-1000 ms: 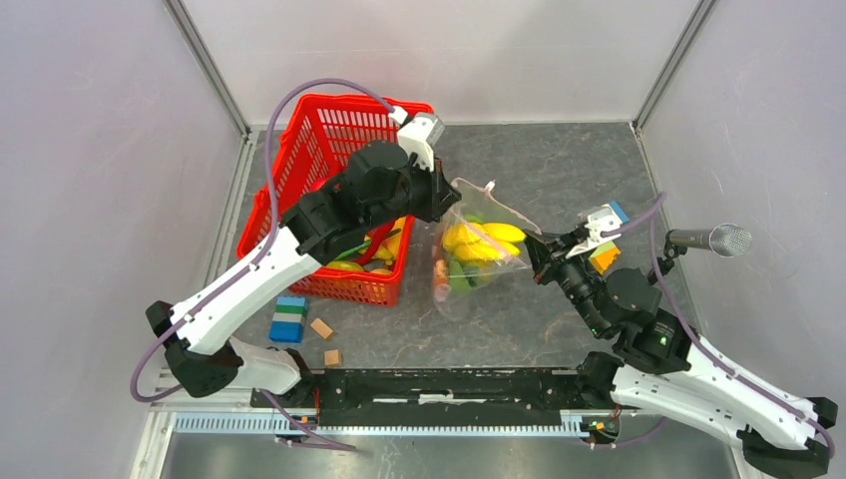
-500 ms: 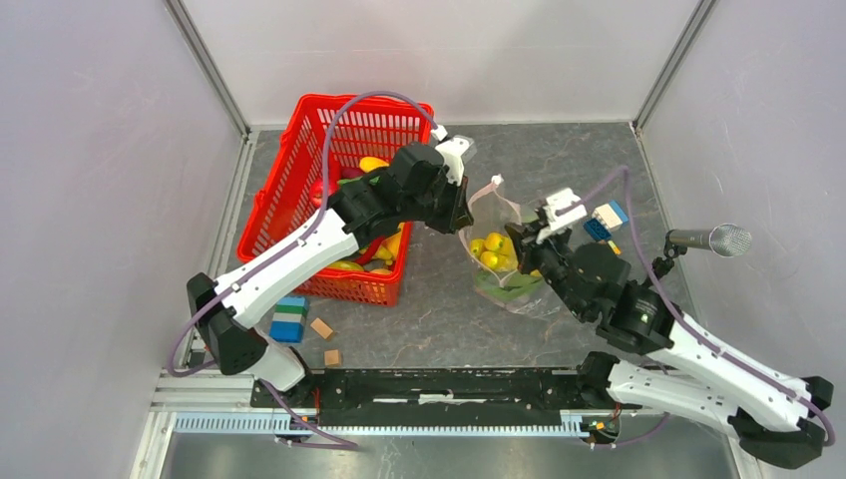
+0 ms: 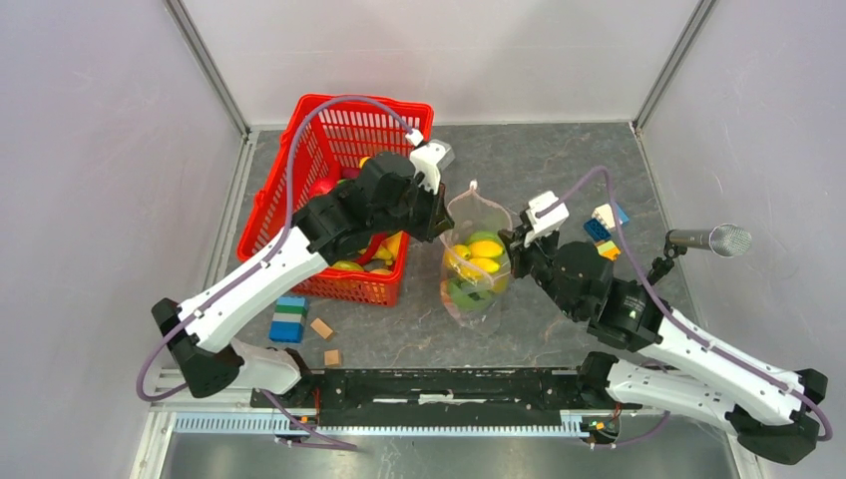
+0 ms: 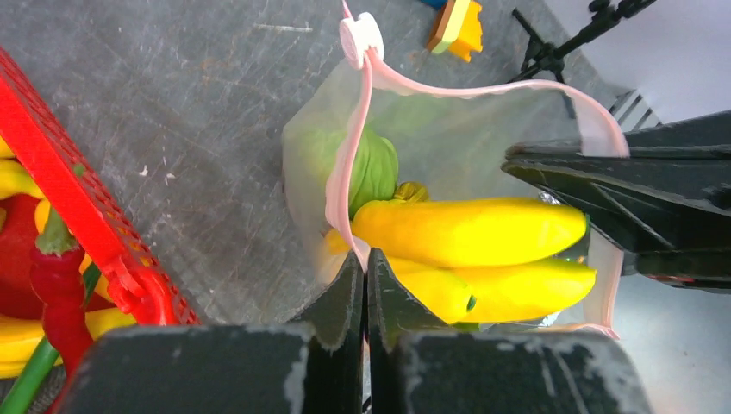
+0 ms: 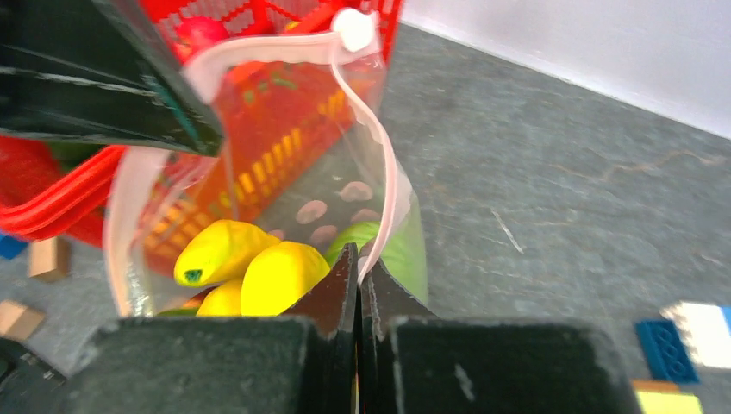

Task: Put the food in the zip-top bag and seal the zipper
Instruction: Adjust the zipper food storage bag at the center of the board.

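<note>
The clear zip-top bag [image 3: 469, 299] hangs between my two grippers, its mouth gaping upward. My left gripper [image 3: 444, 225] [image 4: 364, 259] is shut on the pink zipper [image 4: 352, 147] on the bag's left side. My right gripper [image 3: 509, 244] [image 5: 358, 254] is shut on the zipper [image 5: 390, 181] on the opposite side. Inside lie yellow bananas [image 4: 470, 231] [image 5: 220, 250] and a green cabbage-like ball [image 4: 375, 168]. The white slider [image 4: 360, 36] sits at the far end of the zipper.
The red mesh basket [image 3: 299, 190] with more toy food stands just left of the bag, under my left arm. Building blocks lie at the front left [image 3: 289, 319] and at the right [image 3: 604, 222]. A microphone [image 3: 713, 239] stands at the right edge.
Both grippers have kept their hold on the bag's mouth. They swung it right, then back left toward the basket.
</note>
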Action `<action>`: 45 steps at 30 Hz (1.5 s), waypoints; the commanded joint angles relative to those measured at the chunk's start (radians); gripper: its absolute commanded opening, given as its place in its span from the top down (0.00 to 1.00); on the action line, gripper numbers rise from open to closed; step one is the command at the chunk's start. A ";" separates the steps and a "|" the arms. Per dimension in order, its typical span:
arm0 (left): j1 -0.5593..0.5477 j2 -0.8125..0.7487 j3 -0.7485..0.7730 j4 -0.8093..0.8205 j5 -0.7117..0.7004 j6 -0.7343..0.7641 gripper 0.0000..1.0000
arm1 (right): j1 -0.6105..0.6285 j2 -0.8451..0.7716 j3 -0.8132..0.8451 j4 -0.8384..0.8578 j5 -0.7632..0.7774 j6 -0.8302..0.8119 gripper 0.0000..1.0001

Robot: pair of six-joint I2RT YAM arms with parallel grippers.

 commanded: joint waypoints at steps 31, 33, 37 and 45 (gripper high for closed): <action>-0.046 -0.229 -0.076 0.203 -0.070 0.064 0.19 | -0.010 0.019 -0.029 0.110 0.055 0.063 1.00; -0.058 -0.231 -0.064 0.198 0.028 0.094 0.20 | -0.010 0.022 -0.029 0.123 0.038 0.069 1.00; -0.209 -0.185 0.007 0.130 0.055 0.240 0.24 | -0.012 0.025 -0.028 0.164 0.000 0.080 1.00; -0.428 -0.084 0.064 0.115 -0.078 0.355 0.23 | -0.017 0.005 0.015 0.162 0.154 0.140 1.00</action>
